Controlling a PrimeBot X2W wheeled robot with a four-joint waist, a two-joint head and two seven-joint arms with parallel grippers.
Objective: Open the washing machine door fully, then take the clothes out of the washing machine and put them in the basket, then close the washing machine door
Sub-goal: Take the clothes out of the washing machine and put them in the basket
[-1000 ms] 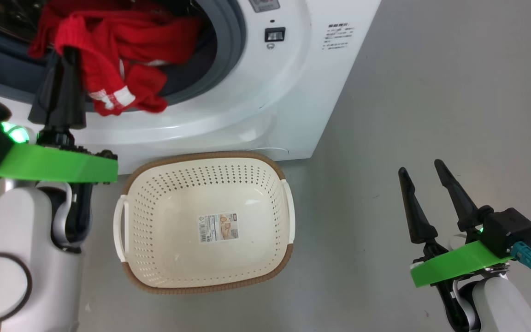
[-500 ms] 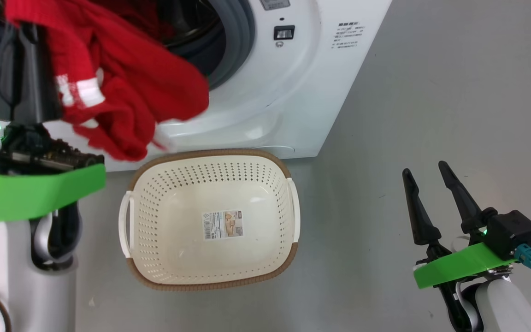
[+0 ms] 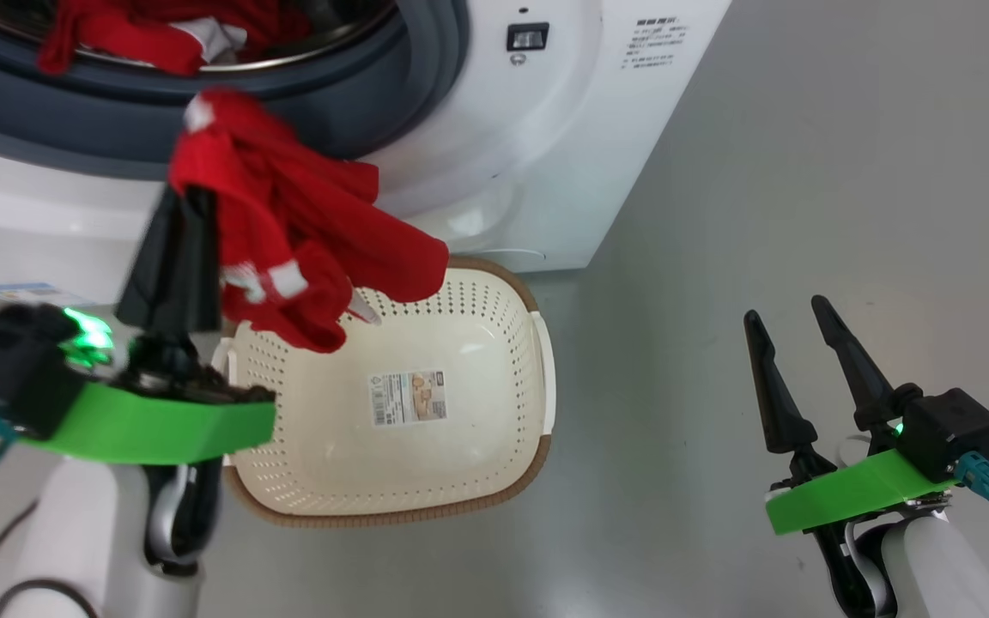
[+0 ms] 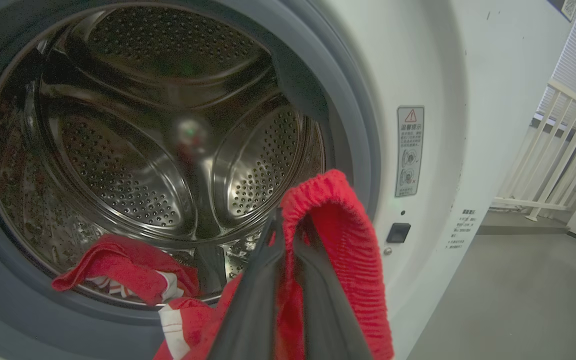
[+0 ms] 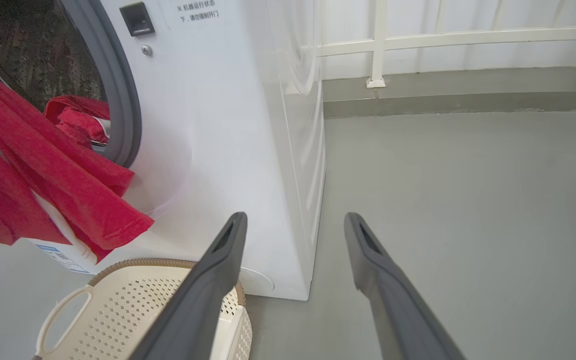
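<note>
- Left gripper point(image 3: 188, 206): jaws closed on a bunched fold of a red garment point(image 3: 323, 240), held in the air just in front of the washing machine point(image 3: 546, 129) opening.
- Red garment: outside the drum, draped down from the jaws. White trim shows on its lower part. In the head view it overlaps the washer-side corner of the basket point(image 3: 391, 518); the right wrist view shows it hanging above the rim, apart from it.
- Basket: upright on the grey floor point(image 3: 803, 172), just in front of the washing machine, with a paper label point(image 3: 409, 397) showing on its bottom.
- More clothes point(image 3: 117, 39): red with white, lying at the front lip of the steel drum point(image 4: 133, 165), inside the grey gasket point(image 3: 203, 112).
- Right gripper point(image 3: 786, 311): jaws apart and holding nothing, above bare floor, well to the right of the basket.
</note>
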